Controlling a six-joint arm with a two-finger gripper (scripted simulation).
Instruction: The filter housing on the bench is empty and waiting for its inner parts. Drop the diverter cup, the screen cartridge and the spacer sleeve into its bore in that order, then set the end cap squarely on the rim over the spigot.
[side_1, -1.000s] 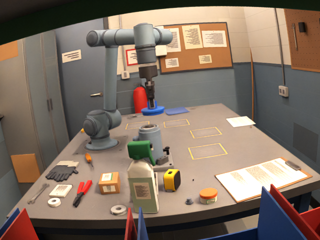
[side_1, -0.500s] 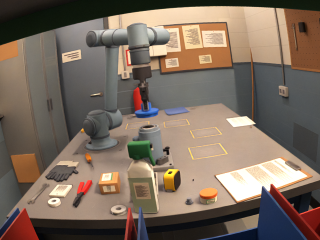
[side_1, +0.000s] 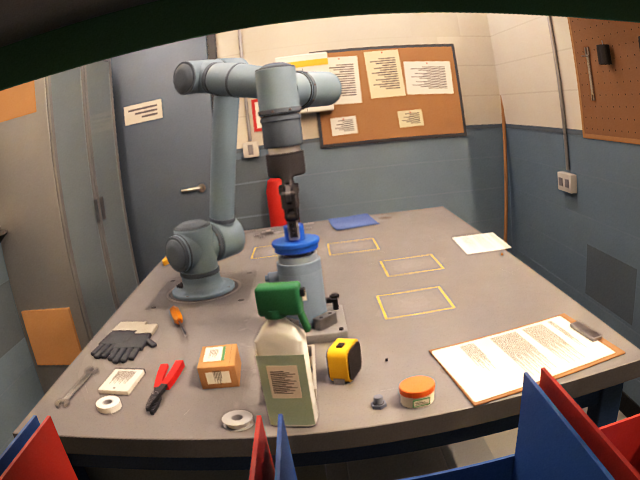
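Note:
Near the middle of the bench the grey filter housing (side_1: 301, 283) stands upright in a clamp fixture, partly hidden behind a spray bottle. The blue end cap (side_1: 295, 244) is held by its raised centre in my gripper (side_1: 293, 233), and it sits level just over the housing's rim. Whether cap and rim touch I cannot tell. The housing's bore and anything inside it are hidden under the cap. Several yellow-outlined squares on the bench, such as this one (side_1: 415, 302), are empty.
Behind the work stand the arm's base (side_1: 202, 258), a red extinguisher (side_1: 275, 201) and a blue mat (side_1: 353, 221). In front, a green-topped spray bottle (side_1: 286, 356), a yellow tape measure (side_1: 344, 360), a small box (side_1: 218, 365) and hand tools crowd the near edge. A clipboard (side_1: 524, 355) lies right.

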